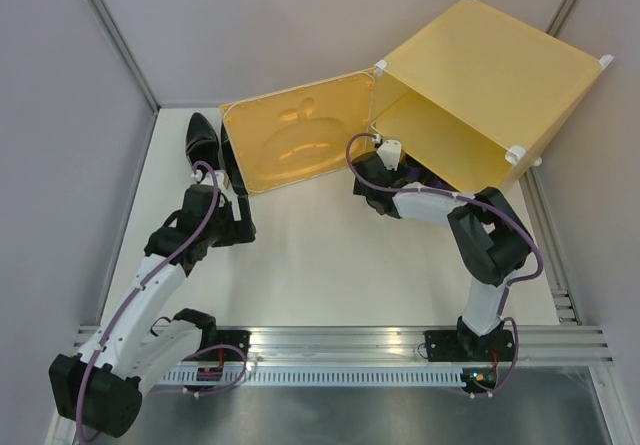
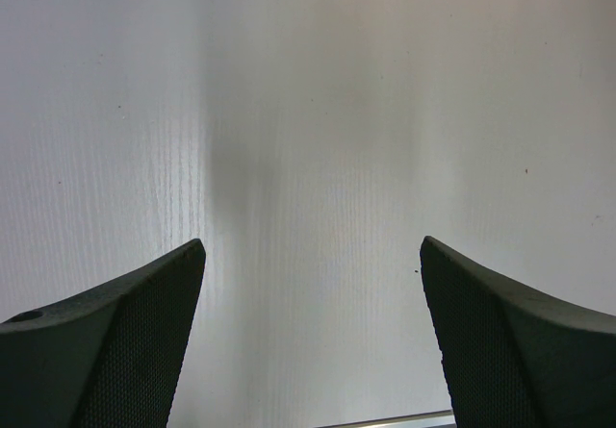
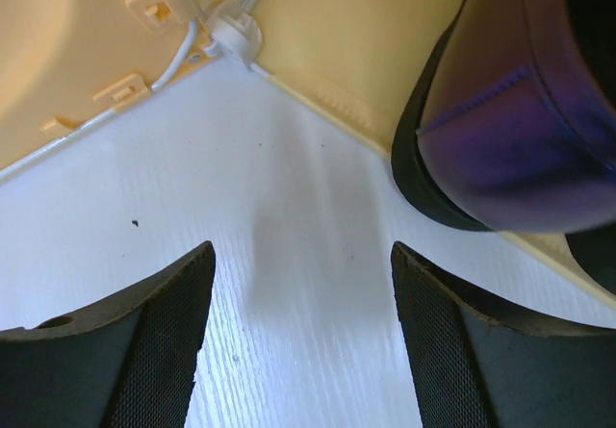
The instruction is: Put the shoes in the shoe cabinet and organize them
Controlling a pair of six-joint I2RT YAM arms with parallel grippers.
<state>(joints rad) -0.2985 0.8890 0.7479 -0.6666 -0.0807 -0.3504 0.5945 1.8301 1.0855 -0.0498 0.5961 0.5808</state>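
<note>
Three shoes in view: two black shoes [image 1: 203, 140] and a purple shoe [image 3: 520, 139].
Black shoes: upper left of the top view, just beside the left edge of the door [image 1: 300, 145]. The left one's long axis runs nearly up and down the frame, with the narrow pointed end toward the top.
Purple shoe: upper right of the right wrist view, on the yellow floor at the lip of the opening. A rounded, stitched end faces the lower left, and the long axis runs off toward the lower right, out of frame.
Shoe cabinet [image 1: 500, 65]: upper right of the top view, set on a diagonal with its mouth facing lower left. The door is swung wide to the left, its apple embossing showing.
Left pincer [image 2: 310, 255]: wide apart, only bare white surface [image 1: 330, 265] between the fingers. It sits below the door's lower left corner.
Right pincer [image 3: 300, 250]: fingers apart and holding nothing, over the surface just short of the cabinet's edge and near the white hinge corner connector [image 3: 236, 34].
Edges: grey wall panels [image 1: 60, 165] close in on the left, back and right, and a metal rail [image 1: 350, 343] runs along the bottom.
Open room: a broad bare stretch of surface in the middle of the top view, between the two arms.
</note>
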